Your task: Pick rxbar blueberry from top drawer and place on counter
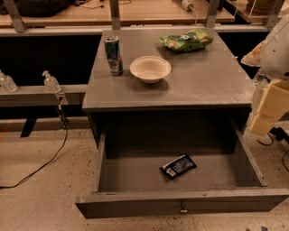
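Note:
The rxbar blueberry [178, 165], a dark flat bar with a white label patch, lies tilted on the floor of the top drawer [180, 205], near its middle. The grey drawer is pulled fully open below the counter [203, 85]. My gripper [269, 108], cream-coloured below a white arm, hangs at the right edge of the view, beside the counter's front right corner and above the drawer's right wall. It is well apart from the bar and holds nothing that I can see.
On the counter stand a drink can [113, 55], a white bowl [150, 68] and a green chip bag [186, 40]. A light wooden bench [144, 11] runs behind. Two pump bottles [50, 82] sit on a low shelf at the left. A cable [49, 158] trails over the floor.

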Available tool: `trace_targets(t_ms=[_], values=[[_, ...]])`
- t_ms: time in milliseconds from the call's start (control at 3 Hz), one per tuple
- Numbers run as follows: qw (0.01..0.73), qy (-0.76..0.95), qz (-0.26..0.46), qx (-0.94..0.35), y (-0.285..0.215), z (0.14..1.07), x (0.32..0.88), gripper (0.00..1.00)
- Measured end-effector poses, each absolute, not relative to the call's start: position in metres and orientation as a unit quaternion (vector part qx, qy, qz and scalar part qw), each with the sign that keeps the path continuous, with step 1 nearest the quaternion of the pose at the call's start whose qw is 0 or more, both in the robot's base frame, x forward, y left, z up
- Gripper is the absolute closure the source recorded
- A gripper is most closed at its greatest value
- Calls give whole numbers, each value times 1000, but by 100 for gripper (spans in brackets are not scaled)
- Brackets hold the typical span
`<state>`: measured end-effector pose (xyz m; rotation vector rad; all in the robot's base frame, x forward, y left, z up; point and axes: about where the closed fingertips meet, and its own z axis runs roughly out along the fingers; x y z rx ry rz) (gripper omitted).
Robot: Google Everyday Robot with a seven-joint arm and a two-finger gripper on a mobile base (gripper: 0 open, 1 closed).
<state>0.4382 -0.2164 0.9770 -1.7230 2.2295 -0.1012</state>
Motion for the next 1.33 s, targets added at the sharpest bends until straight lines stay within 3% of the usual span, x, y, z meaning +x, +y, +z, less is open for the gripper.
trace_targets(t_ms=[667,1333], values=[[169,765,-12,-621,-209,968,444,0],[213,664,61,-714,-155,883,450,0]])
